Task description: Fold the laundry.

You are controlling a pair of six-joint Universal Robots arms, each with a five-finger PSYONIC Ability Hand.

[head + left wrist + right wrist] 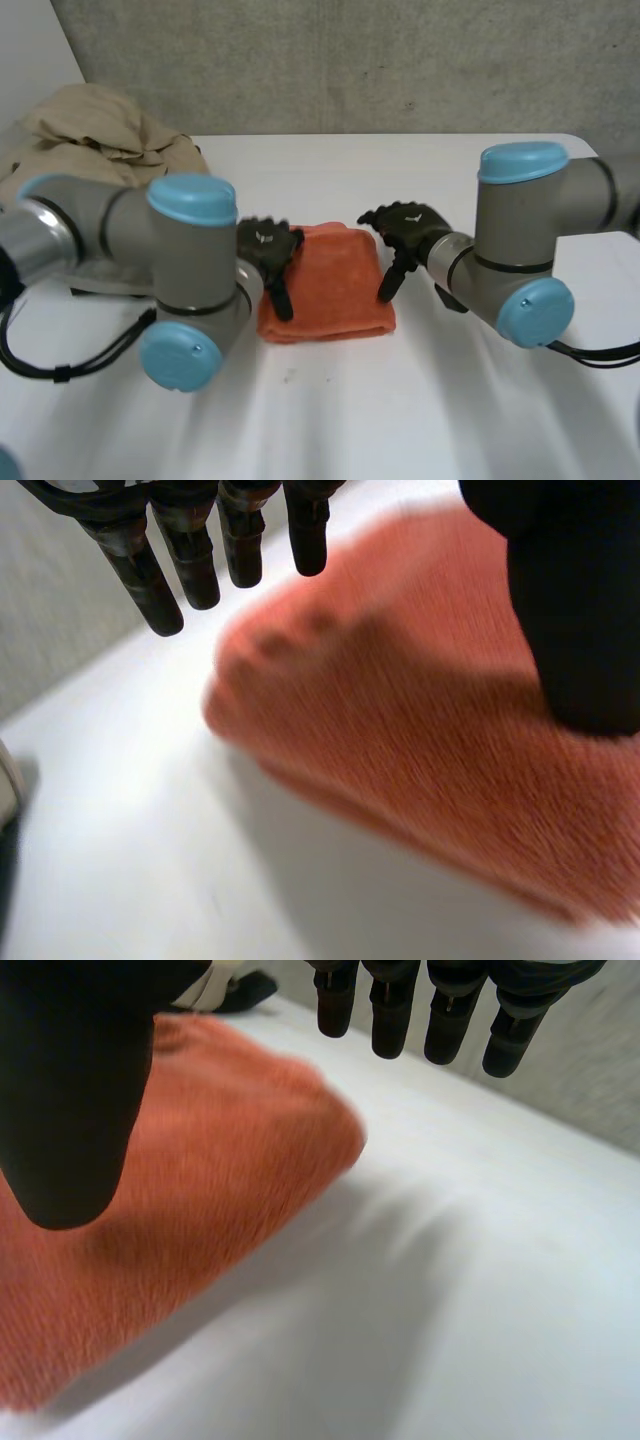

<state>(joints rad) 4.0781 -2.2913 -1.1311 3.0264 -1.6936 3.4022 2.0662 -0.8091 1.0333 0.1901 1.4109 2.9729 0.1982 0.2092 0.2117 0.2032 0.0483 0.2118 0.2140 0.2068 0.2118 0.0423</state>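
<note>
Here, a folded orange towel lies flat on the white table, near its middle and between the two hands. Its layers show as a thick rounded edge on the side nearest the robot, and its corners are soft and rounded. The left hand is at the towel's left edge, its dark fingers by the far-left corner and only its thumb reaching toward the near side. In the left wrist view the fingers hang straight and a little spread, holding nothing; their tips stand clear of the cloth near a rounded corner of it, and the thumb is out over the towel's top, apart from the fingers. Whether the thumb touches the cloth I cannot tell. The right hand is at the towel's far-right corner, with one finger reaching down just beside the right edge. In the right wrist view its fingers are also straight and relaxed, out over bare table past the towel's corner, while the thumb is over the orange cloth; nothing is pinched between them, so this hand too is slack and empty. Both grey arms with light-blue caps bend in from the sides, the left low and close to the towel, the right beside it. A crumpled heap of beige clothes sits at the far-left of the table, well apart from the towel, against a grey wall
</note>
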